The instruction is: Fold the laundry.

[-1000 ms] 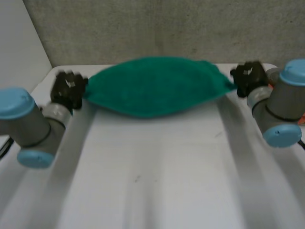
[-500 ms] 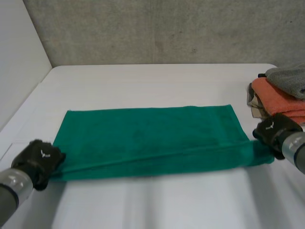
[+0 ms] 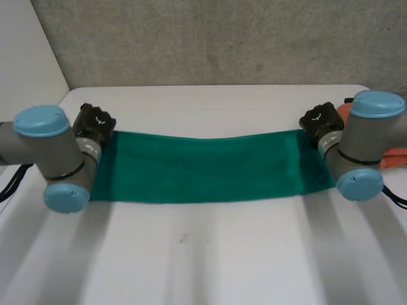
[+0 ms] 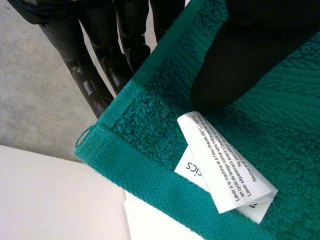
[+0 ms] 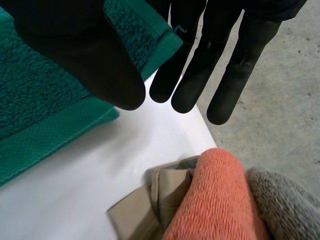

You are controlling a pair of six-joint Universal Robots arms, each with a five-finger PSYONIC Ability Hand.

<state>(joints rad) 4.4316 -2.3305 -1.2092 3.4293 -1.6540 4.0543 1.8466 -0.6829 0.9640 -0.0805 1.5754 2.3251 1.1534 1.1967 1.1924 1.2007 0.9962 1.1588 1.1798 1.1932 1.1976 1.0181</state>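
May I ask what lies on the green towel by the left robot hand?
A folded white care label, beside the left robot hand's thumb; anything beneath the towel is hidden.

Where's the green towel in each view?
Head view: green towel stretched between left hand and right hand.
Left wrist view: its labelled corner, pinched under the left hand's thumb.
Right wrist view: its corner, under the right hand's thumb.
Shared landmark: the white table beneath it.

Half a second before, the green towel [image 3: 203,166] had lain spread wide, both hands at its near corners. The left hand [image 3: 94,124] and right hand [image 3: 320,122] had since carried that edge over to the far side, leaving a narrower, doubled band. The right arm [image 3: 356,149] partly hid the folded stack [image 3: 395,154].
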